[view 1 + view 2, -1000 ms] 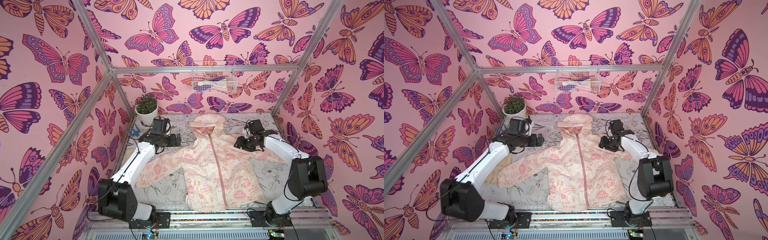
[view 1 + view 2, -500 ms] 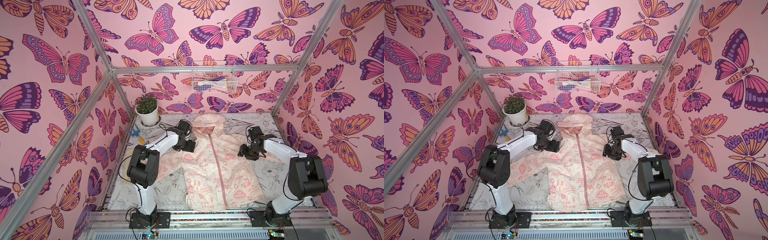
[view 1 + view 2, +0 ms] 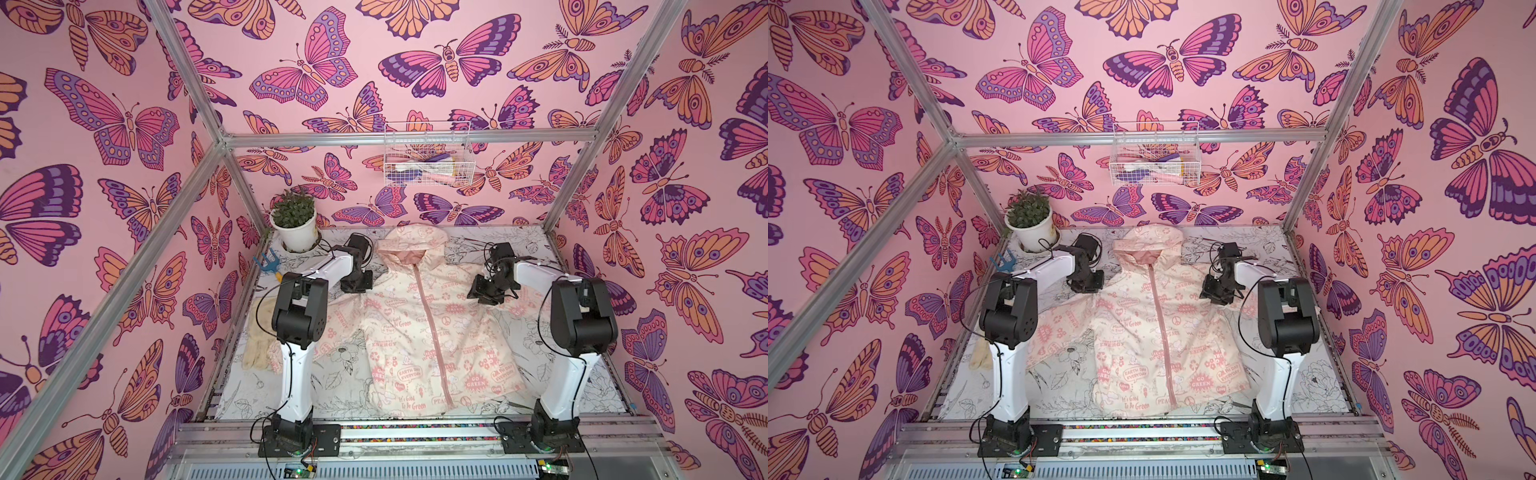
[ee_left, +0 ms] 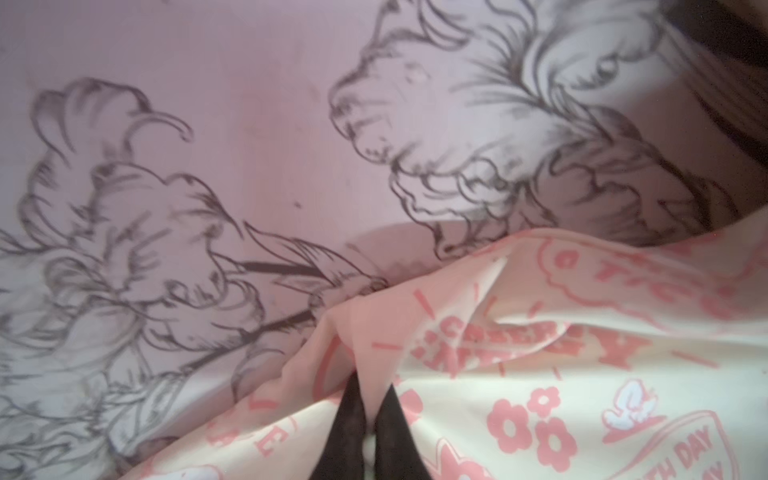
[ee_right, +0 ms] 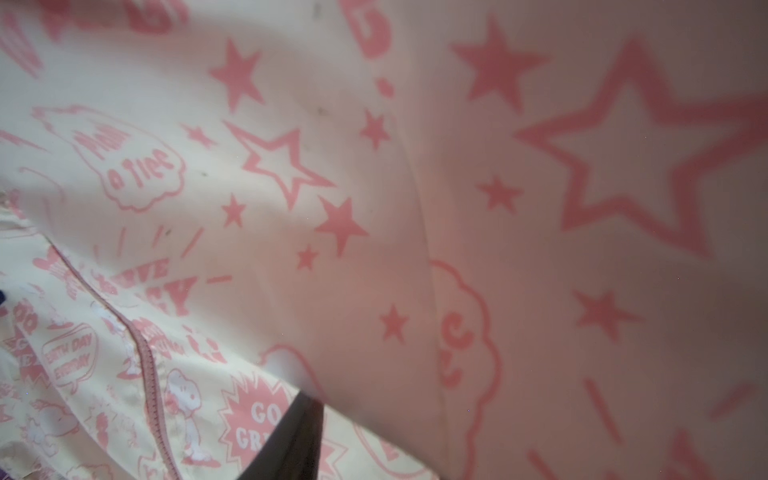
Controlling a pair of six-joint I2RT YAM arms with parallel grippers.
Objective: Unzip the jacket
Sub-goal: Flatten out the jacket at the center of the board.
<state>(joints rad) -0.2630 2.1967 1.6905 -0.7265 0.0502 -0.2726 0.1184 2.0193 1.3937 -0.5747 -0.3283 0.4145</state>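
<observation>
Butterfly-papered walls enclosed a floral-printed table (image 3: 245,399) where the jacket (image 3: 424,332) lay flat at centre, its zipper (image 3: 430,328) closed from collar to hem. The left gripper (image 4: 370,388) pinched a fold of shoulder fabric, jaws nearly together. The right gripper (image 3: 484,293), low on the opposite shoulder, was still part open and held nothing yet. Thin cloth could slip, or the whole garment drag, under a pull. The hood neared the back wall and the hem the front rail; bare table flanked both sleeves.

potted plant (image 3: 296,226), cream glove (image 3: 255,353), wire basket (image 3: 390,166)
</observation>
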